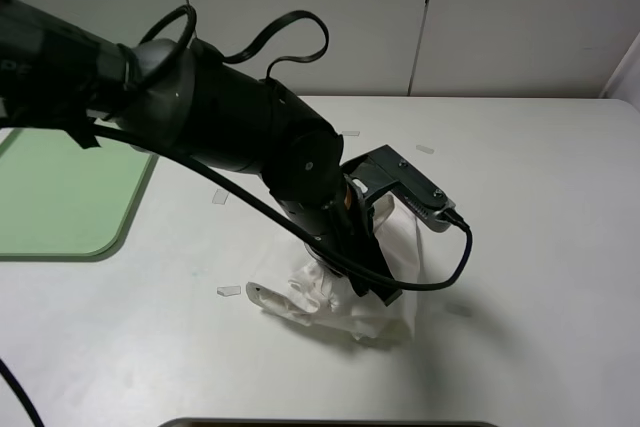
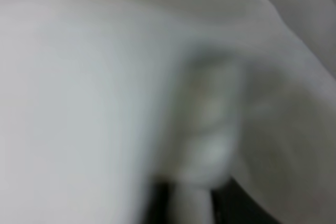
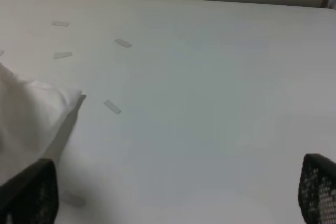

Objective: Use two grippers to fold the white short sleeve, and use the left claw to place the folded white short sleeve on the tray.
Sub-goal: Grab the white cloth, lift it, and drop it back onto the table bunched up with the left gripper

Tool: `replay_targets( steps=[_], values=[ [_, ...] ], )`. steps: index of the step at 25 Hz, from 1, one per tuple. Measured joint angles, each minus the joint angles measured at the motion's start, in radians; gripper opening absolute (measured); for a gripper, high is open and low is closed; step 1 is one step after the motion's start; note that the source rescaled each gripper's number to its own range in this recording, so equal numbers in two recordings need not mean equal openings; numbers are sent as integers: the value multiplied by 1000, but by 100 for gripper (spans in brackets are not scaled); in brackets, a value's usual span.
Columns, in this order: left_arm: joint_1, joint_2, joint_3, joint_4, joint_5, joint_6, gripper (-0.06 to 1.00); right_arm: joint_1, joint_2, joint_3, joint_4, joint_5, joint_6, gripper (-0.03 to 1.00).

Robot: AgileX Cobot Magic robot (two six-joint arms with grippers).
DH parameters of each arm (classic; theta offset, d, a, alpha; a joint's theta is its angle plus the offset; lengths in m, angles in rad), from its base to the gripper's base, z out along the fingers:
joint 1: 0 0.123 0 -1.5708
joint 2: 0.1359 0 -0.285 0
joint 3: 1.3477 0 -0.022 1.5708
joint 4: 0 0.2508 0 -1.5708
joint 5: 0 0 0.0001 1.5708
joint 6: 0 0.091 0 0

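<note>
The left gripper point(image 1: 342, 285) pinches a fold of the bunched white short sleeve point(image 1: 318, 307) near the middle of the worktop. The right gripper point(image 3: 176, 195) stands spread wide, holding nothing.

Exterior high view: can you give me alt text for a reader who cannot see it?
The left gripper, on a black arm reaching in from the upper left, is down in the bunched white short sleeve near the middle of a white table. The pale green tray lies at the left edge, apart from the shirt, and small tape strips dot the table.
</note>
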State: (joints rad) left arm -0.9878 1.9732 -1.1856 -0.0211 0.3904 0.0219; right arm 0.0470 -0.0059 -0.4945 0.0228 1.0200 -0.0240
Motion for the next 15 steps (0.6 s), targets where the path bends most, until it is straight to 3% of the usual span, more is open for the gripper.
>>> replay_targets(
  steps=[4, 5, 6, 8, 11, 15],
  values=[
    [-1, 18, 0, -2, -16, 0, 12, 0, 0, 0, 0, 0, 0, 100],
    [-2, 34, 0, -4, -34, 0, 21, 0, 0, 0, 0, 0, 0, 100],
    [-2, 38, 0, -8, -43, -2, 50, 0, 0, 0, 0, 0, 0, 100],
    [-6, 40, -1, -12, -75, -33, 87, 0, 0, 0, 0, 0, 0, 100],
    [-6, 41, -28, -12, -39, -32, 97, 0, 0, 0, 0, 0, 0, 100],
    [-6, 15, -123, -11, 125, -22, 99, 0, 0, 0, 0, 0, 0, 100]
  ],
)
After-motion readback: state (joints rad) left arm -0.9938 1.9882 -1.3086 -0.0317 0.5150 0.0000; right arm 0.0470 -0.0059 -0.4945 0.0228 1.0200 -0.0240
